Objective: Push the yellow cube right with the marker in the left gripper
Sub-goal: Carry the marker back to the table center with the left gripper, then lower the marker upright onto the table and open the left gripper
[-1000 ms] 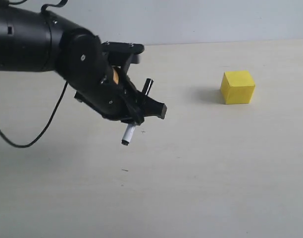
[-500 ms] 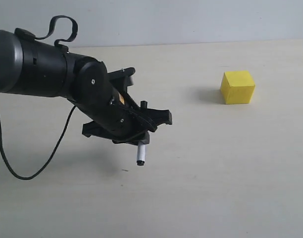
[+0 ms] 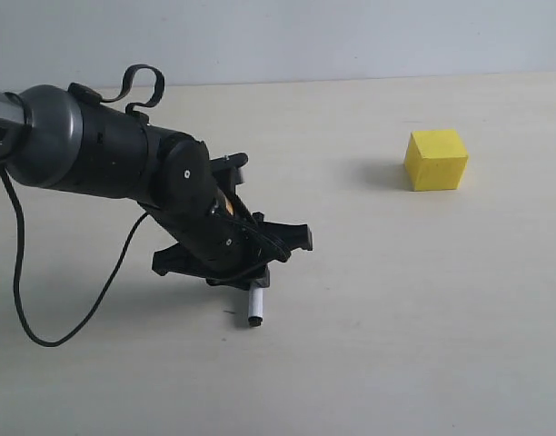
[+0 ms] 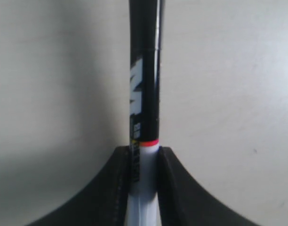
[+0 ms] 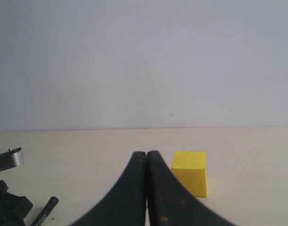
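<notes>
Yellow cube (image 3: 436,160) sits alone on the pale table (image 3: 396,345), toward the back right, well apart from the arm. Only its bottom face touches anything.

Left gripper (image 3: 264,262) is low over the table at left-centre, with its cable (image 3: 19,300) trailing behind. In the wrist view its jaws pinch the marker (image 4: 145,94) on the white barrel, just beside a thin red ring. A short white stub with a black end points down from the gripper toward the table. I cannot tell whether it touches the surface.

Right gripper (image 5: 147,157) has its fingers pressed together with nothing between them. It sits well above the table, with the cube just beyond it.

Handling, by judgement:
- Cube: looks rigid, light and matte. It should slide on this smooth top with little force.
- Contact point: low on the cube's left face, at mid-width. An off-centre push would likely spin it instead of moving it straight.
- Marker: stiff but slim, with a smooth barrel. A sideways load may pivot it or make it slip in the pinch.
- A short stub gives little leverage, which helps.
- Risk: the end catching on the table if carried too low.
</notes>
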### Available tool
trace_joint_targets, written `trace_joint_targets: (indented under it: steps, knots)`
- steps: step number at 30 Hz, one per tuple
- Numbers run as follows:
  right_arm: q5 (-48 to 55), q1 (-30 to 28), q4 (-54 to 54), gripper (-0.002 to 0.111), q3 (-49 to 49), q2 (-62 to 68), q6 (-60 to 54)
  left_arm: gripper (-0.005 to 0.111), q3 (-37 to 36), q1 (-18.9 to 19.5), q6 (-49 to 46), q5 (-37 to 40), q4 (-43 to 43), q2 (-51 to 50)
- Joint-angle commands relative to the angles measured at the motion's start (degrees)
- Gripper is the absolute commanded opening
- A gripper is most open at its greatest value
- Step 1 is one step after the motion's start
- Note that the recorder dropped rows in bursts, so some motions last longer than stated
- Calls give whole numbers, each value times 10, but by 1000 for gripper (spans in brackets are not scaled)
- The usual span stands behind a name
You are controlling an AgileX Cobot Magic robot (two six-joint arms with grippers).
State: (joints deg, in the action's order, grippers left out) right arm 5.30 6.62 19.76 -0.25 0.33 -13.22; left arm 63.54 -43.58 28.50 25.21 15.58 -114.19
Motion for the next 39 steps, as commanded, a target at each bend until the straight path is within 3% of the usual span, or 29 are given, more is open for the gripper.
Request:
trace_joint_targets:
  steps: [1,24,27,32,39]
  knots:
    - [-3,1,0,0,3,-3,-1,0,-2,3,4,-23,12,-3]
    - [-3,1,0,0,3,-3,-1,1,-2,18,4,-33,16,-27]
    - [-3,1,0,0,3,-3,-1,11,-2,18,4,-31,16,-27]
    - [-3,1,0,0,3,-3,-1,42,-2,18,0,-31,15,-27]
    - [-3,1,0,0,3,-3,-1,44,-2,18,-4,-31,15,-27]
